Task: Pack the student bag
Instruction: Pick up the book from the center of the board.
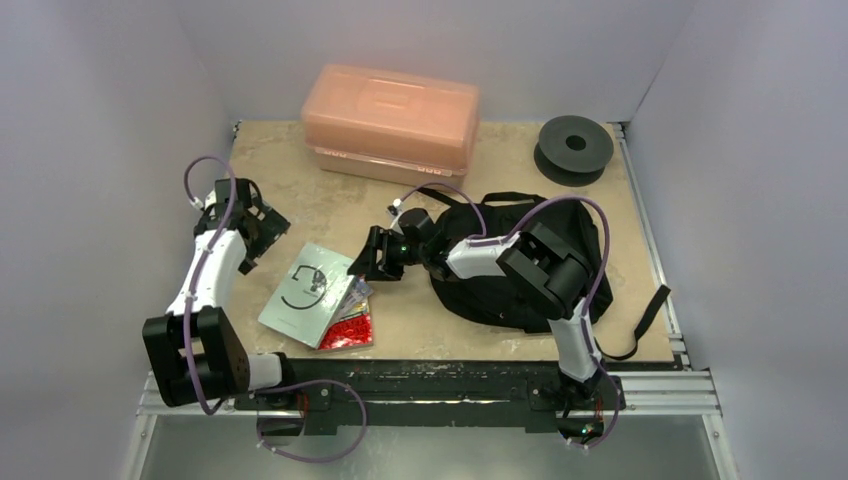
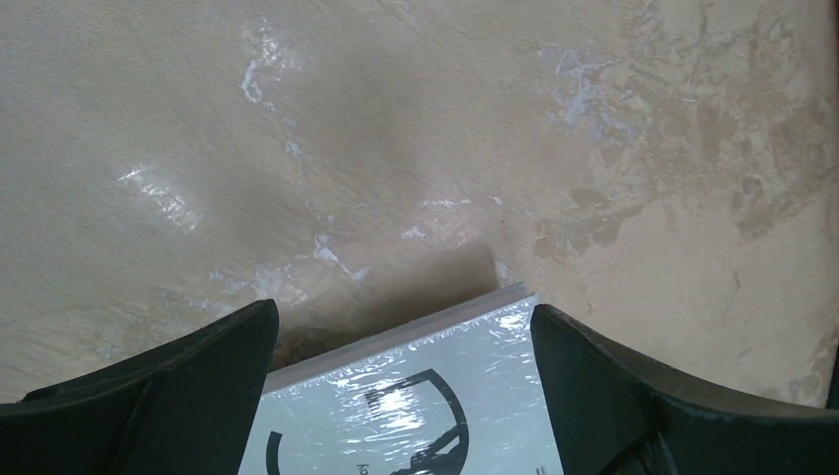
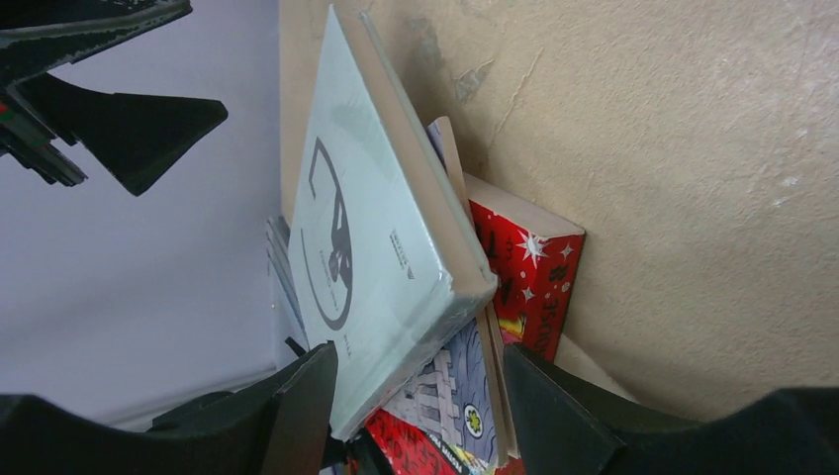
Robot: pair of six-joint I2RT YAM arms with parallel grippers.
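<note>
**Clerk:** Item one?
**Checker:** Student bag [image 1: 478,298]. Black, soft, slumped on the right half of the worktop [image 1: 300,165], partly under the right arm. One strap [image 1: 650,310] trailing toward the right near corner. Nothing gripping it.

**Clerk:** Item two?
**Checker:** Stack of books, left of the bag, with bare worktop between. On top, pale grey-green book [image 1: 308,290] in shiny wrap with a black curved mark on the cover. Beneath, illustrated book [image 3: 445,396], only its corner showing. At the bottom, red book [image 1: 352,330] with white stars, poking out on the bag side.

**Clerk:** Right pincer [image 1: 362,262]?
**Checker:** Low at the stack's right-hand corner. Jaws apart, one either side of that corner in the wrist view [image 3: 418,351], with the pale book's corner between them. Not clamped as far as can be seen. Contact with the books impossible to tell.

**Clerk:** Left pincer [image 1: 262,225]?
**Checker:** Spread wide, holding nothing. Over bare worktop just beyond the stack's far left edge. Far edge of the pale book [image 2: 416,396] visible between the fingertips in its own view [image 2: 404,312].

**Clerk:** Remainder?
**Checker:** Orange-pink box [image 1: 390,120], translucent, lid shut, at the back centre. Black spool [image 1: 573,145] at the back right, behind the bag and apart from it.
</note>
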